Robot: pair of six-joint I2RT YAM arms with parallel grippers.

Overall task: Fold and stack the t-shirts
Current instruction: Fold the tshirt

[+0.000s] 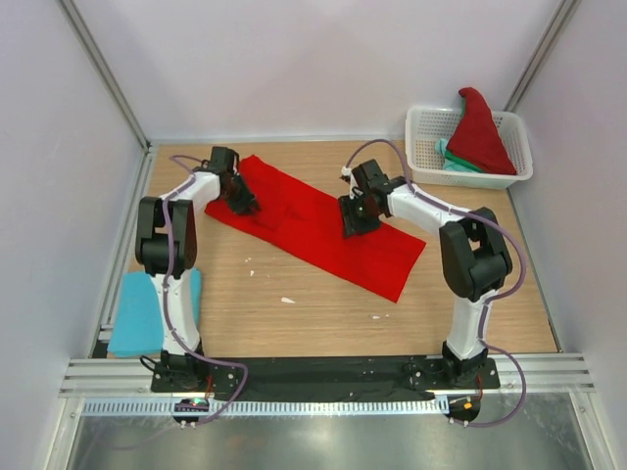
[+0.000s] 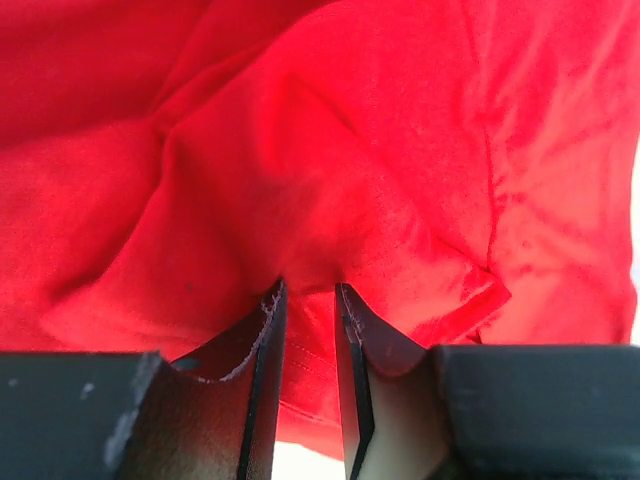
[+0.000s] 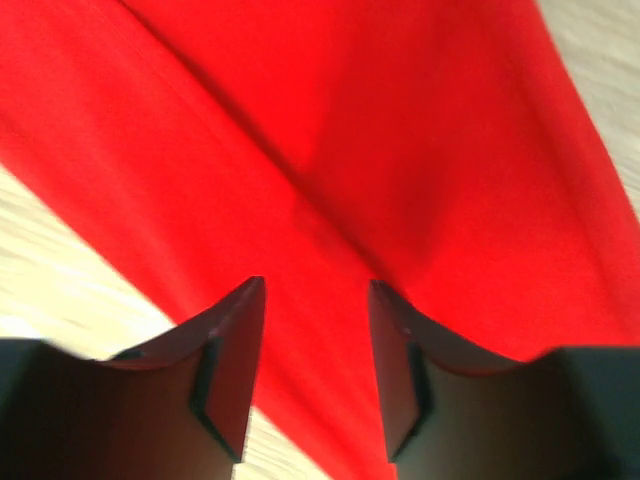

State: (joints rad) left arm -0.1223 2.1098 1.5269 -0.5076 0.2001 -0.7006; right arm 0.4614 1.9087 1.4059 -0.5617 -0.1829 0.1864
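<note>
Table (image 1: 323,313): wood top. Its near edge shows between the arm bases.

Red t-shirt (image 1: 313,225): directly under both tools, lying on the table as a long strip.
- One end is at the left tool (image 1: 245,204). The other end runs past the right tool (image 1: 355,223) toward the near right.
- Bright red, plain. It lies mostly flat at the right tool and is creased and bunched at the left one.
- Sleeves and collar are hard to make out from above.
- Both wrist views are mostly filled with red cloth and show parts of its edges. The right wrist view is blurred.

Light blue t-shirt (image 1: 137,313): near side of the left tool, beside that arm's base.
- A compact flat rectangle, with one edge hidden behind the arm.

Basket (image 1: 423,127): white lattice, off to the outer side of the right tool, well apart from it.
- A second red t-shirt (image 1: 478,132) is heaped inside and pokes above the rim.
- A teal t-shirt (image 1: 456,162) sits under it, mostly covered with only a corner showing.

Left tool (image 2: 305,300): jaws nearly together, over the red t-shirt. Wrinkles run out from the tips.

Right tool (image 3: 315,290): jaws spread over flat cloth with nothing between them. I can't tell whether the tips touch the cloth.
</note>
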